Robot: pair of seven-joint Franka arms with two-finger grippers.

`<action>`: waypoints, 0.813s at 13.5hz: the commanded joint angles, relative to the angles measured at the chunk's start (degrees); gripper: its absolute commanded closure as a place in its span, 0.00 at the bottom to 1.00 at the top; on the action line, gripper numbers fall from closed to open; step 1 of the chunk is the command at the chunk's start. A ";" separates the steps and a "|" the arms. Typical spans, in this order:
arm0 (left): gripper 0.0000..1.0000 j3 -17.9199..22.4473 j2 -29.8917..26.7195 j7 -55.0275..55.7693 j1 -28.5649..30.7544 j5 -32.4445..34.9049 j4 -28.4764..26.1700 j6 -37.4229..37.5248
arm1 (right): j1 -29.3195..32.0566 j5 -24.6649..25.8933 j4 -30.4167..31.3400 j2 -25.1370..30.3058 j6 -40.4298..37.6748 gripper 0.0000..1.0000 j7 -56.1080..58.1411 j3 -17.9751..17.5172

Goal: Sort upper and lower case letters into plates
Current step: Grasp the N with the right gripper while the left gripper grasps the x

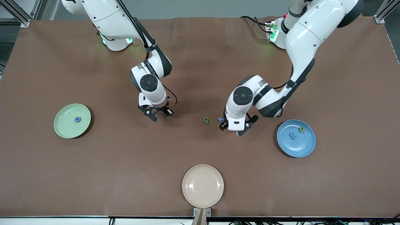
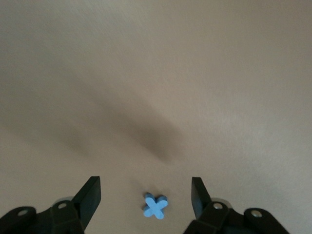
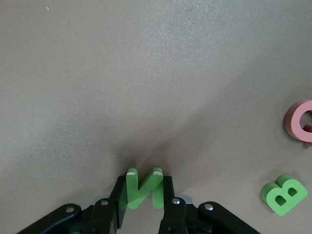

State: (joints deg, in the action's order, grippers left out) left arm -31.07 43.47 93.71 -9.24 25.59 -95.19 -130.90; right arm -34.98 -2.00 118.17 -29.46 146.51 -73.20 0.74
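1. Right gripper (image 3: 144, 195) low over the middle of the table (image 1: 200, 62), fingers clamped on a green N (image 3: 144, 188) standing upright between them.
2. Near that gripper on the table in the right wrist view: a green B (image 3: 283, 195) and a red round letter (image 3: 300, 122), apart from each other; red one cut by the picture's edge.
3. Left gripper (image 2: 145, 197) low over the table's middle, fingers spread wide with a blue x (image 2: 155, 206) lying flat below them, untouched.
4. Just beside the x, toward the right arm's end: a green letter (image 1: 206, 120), shape unclear.
5. Green plate (image 1: 64, 129) toward the right arm's end, with a blue round letter (image 1: 77, 119) in it.
6. Blue plate (image 1: 297, 148) toward the left arm's end, holding a blue letter (image 1: 293, 135) and a green letter (image 1: 302, 129).
7. Cream plate (image 1: 203, 186) at the table's edge nearest the front camera.
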 commanded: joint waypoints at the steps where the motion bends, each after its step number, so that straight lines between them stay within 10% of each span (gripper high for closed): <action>1: 0.21 4.60 3.72 2.61 -6.82 1.39 5.09 -0.23 | -0.27 -0.64 -0.30 -0.60 -0.61 0.84 -0.28 -0.13; 5: 0.29 5.85 4.17 2.70 -8.69 1.65 4.75 -2.78 | 1.13 0.15 -2.67 6.31 -14.88 0.85 3.74 0.31; 11: 0.31 5.85 3.20 4.10 -7.90 2.01 2.11 -2.87 | 19.65 0.33 0.12 20.48 -30.67 0.85 42.63 0.49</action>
State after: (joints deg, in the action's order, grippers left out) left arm -25.09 47.37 95.66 -17.30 25.83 -92.07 -133.31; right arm -21.30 -1.82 113.76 -12.37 115.12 -41.42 2.18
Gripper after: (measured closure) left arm 0.313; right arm 0.665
